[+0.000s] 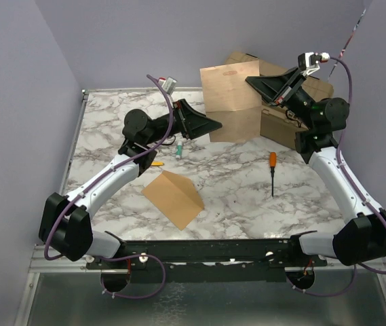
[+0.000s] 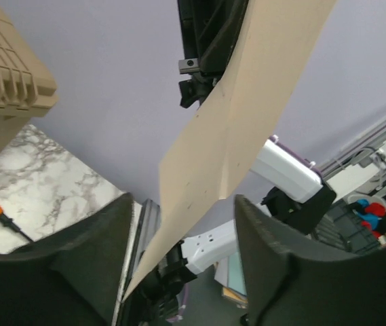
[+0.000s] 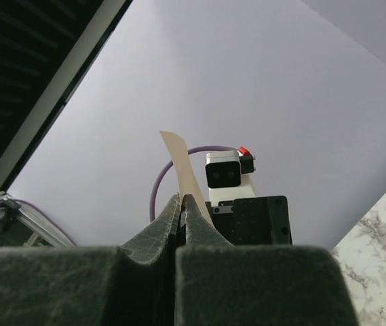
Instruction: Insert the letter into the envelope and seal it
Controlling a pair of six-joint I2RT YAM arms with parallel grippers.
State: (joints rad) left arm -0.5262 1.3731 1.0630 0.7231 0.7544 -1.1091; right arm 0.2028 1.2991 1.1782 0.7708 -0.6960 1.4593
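Observation:
The letter (image 1: 230,95), a pinkish-tan sheet with a crease across its middle, hangs upright in the air above the back of the table. My right gripper (image 1: 252,82) is shut on its upper right edge; in the right wrist view the pale sheet (image 3: 179,156) rises from between the closed jaws of my right gripper (image 3: 181,198). My left gripper (image 1: 214,124) is open at the sheet's lower left edge; in the left wrist view the letter (image 2: 247,115) passes between the spread fingers of my left gripper (image 2: 182,198), and I cannot tell whether they touch it. The kraft-brown envelope (image 1: 172,197) lies tented along its flap crease on the near table.
A tan hard case (image 1: 294,112) stands at the back right behind the letter, and also shows in the left wrist view (image 2: 9,81). An orange-handled screwdriver (image 1: 272,170) lies right of centre. A small green-and-white marker (image 1: 178,149) and an orange bit (image 1: 157,163) lie near my left arm.

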